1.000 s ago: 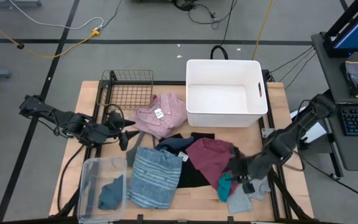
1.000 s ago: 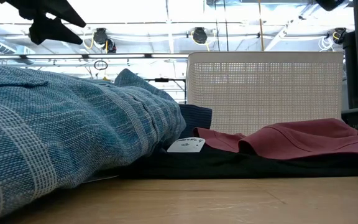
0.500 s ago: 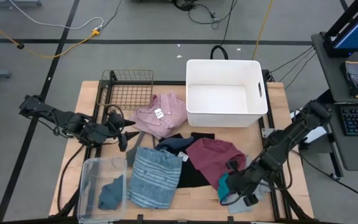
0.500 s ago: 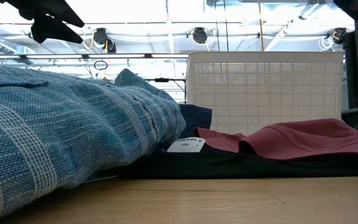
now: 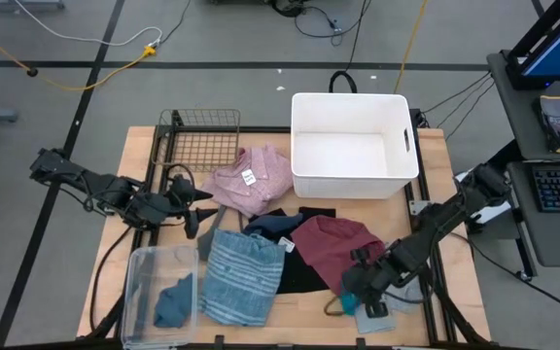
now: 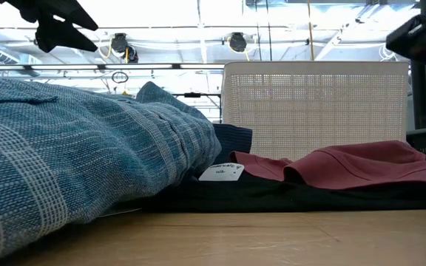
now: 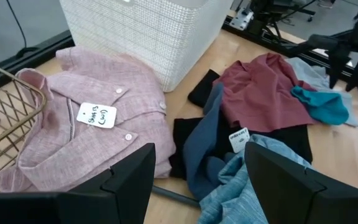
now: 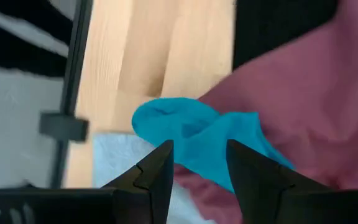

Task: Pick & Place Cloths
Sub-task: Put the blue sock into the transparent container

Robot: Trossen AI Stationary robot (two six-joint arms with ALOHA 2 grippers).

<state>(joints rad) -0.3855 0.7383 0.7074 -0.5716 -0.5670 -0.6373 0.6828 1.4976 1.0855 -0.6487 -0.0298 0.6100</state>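
At the near right edge of the table (image 5: 290, 316) the right gripper (image 5: 358, 290) hangs over the small teal cloth (image 8: 191, 140), its fingers parted around a gap with nothing held. The teal piece lies against the maroon garment (image 5: 331, 245), partly on a grey cloth (image 5: 382, 313). Left of those lies the blue striped garment (image 5: 241, 277). Farther back, the left gripper (image 5: 198, 206), spread wide and empty, waits just beside the pink shirt (image 7: 86, 124), with the white basket (image 5: 354, 146) behind.
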